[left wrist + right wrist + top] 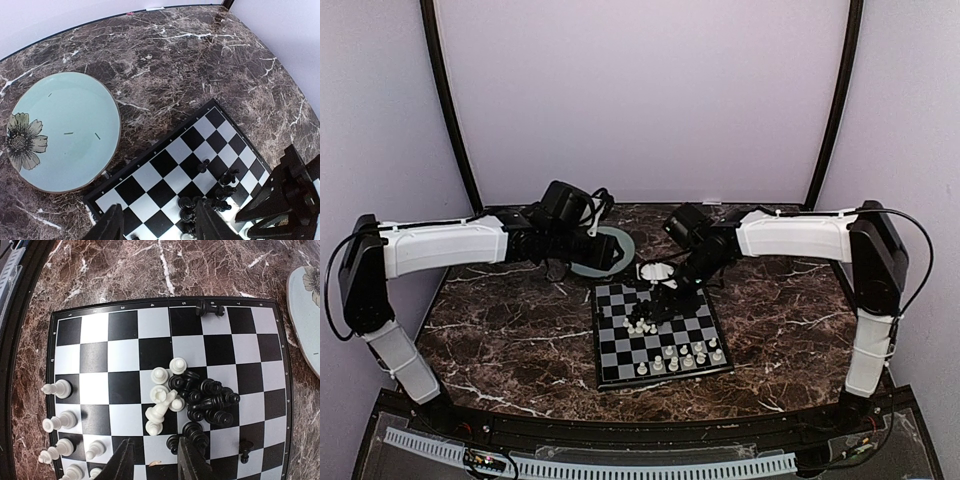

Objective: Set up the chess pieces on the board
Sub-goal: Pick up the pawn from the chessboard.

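The board [615, 352] lies at the table's middle. Several cream-white chess pieces [162, 395] and black ones [210, 400] are heaped together near its centre, some toppled. More white pieces [59, 389] stand along one edge. One black piece [210, 310] lies on the left edge, and another [243, 447] stands alone. My right gripper [152, 465] hovers open over the board beside the heap, with nothing between its fingers. My left gripper [160, 225] is open and empty above the board's [150, 175] corner, next to the black heap [210, 200].
A round pale green plate [65, 130] with a flower print sits just off the board's far left corner, holding only a few tiny dark bits. Dark marble tabletop [510, 330] surrounds the board. The right arm's gripper [285, 200] shows close by in the left wrist view.
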